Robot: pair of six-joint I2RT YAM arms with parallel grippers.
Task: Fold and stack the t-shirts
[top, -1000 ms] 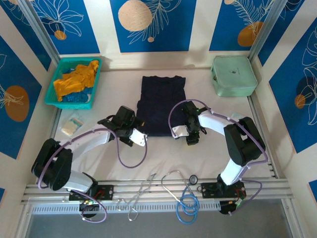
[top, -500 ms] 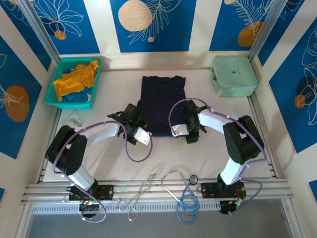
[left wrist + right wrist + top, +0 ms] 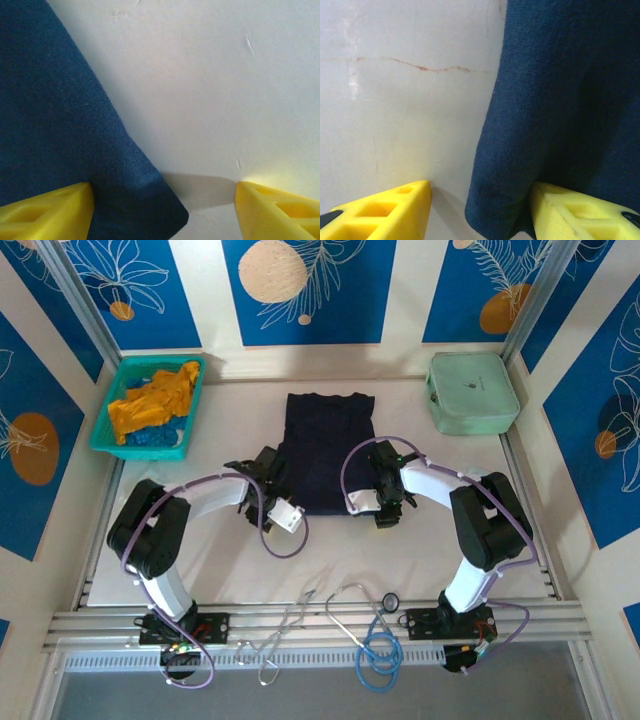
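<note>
A dark navy t-shirt [image 3: 325,445] lies flat as a long rectangle in the middle of the table. My left gripper [image 3: 279,502] is at its near-left corner, open. In the left wrist view one yellow finger [image 3: 45,212] rests on the navy cloth [image 3: 65,115] and the other sits on bare table, with the corner between them. My right gripper [image 3: 372,502] is open at the near-right corner. There the navy cloth's [image 3: 560,100] edge bulges between the fingers [image 3: 385,212]. A mustard-orange t-shirt [image 3: 155,400] and a bright blue one [image 3: 150,437] lie crumpled in the basket.
The teal basket [image 3: 140,452] stands at the back left, and a mint-green case [image 3: 472,392] at the back right. A stethoscope [image 3: 375,640] and metal forceps [image 3: 285,630] lie on the rail at the near edge, between the arm bases.
My left arm has come down, bringing its gripper onto the shirt's near-left corner, with the jaws narrowing. The right gripper has hardly moved and has narrowed slightly.
</note>
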